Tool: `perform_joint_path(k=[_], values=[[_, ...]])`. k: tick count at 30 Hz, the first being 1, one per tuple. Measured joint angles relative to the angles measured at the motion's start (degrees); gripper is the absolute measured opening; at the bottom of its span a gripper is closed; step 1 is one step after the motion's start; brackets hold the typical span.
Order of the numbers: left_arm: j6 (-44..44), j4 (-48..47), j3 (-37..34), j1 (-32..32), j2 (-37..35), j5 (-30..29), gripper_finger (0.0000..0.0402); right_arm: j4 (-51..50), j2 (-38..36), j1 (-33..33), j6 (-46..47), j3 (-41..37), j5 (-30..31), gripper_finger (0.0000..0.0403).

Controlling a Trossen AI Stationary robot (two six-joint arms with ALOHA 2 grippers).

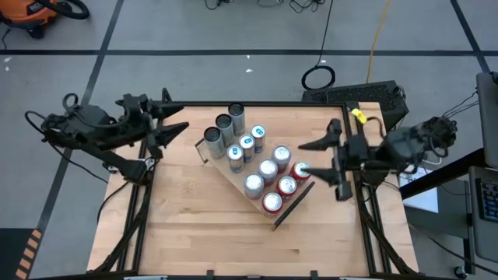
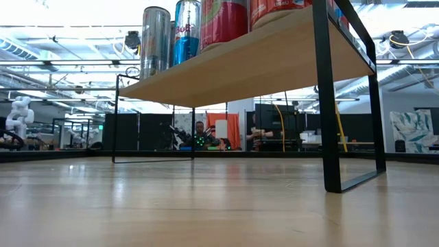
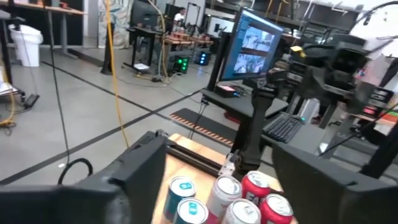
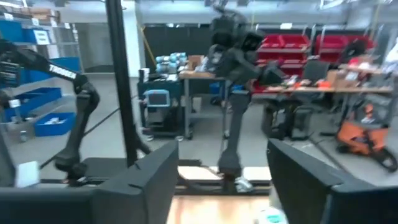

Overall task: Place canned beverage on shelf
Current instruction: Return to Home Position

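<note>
The shelf (image 1: 230,183), a light-wood board with black rails, stands slantwise in the middle of the table on thin black legs (image 2: 328,103). Several cans (image 1: 268,167) stand upright on it: silver, blue-and-white and red ones. They also show in the low view (image 2: 188,31) and the left wrist view (image 3: 227,193). My right gripper (image 1: 320,163) is open and empty just right of the shelf, beside a red can (image 1: 301,171) at the shelf's right corner. My left gripper (image 1: 175,120) is open and empty left of the shelf, at the table's far left.
The wooden tabletop (image 1: 202,241) has a black frame along its edges. Bare wood lies near the front edge and under the raised shelf (image 2: 206,199). A black box-like object and a cable loop (image 1: 318,77) lie beyond the far edge.
</note>
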Motion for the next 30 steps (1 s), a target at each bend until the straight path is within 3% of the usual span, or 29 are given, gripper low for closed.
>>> perform_joint_path(k=[10, 15, 17, 24, 30], values=[[9.32, -0.02, 0.00, -0.37, -0.61, 0.20, 0.0110, -6.27, -7.54, -4.30, -8.40, 0.02, -0.13, 0.0093], [9.03, 0.00, 0.00, -0.37, -0.45, 0.20, 0.0046, -11.51, -10.65, -5.73, -8.83, 0.02, -0.33, 0.0023], [8.84, 0.00, 0.00, -0.37, -0.05, 0.65, 0.0034, -13.50, -11.74, -6.04, -8.83, 0.02, -0.42, 0.0006], [7.98, -0.36, -0.42, -0.26, 0.32, 8.98, 0.0026, -17.74, -14.96, -6.09, -8.44, 0.02, -0.71, 0.0001], [9.09, -2.16, -2.01, -0.26, -1.25, 9.68, 0.0026, -20.91, -16.62, -6.12, -6.42, 0.02, -3.69, 0.0001]])
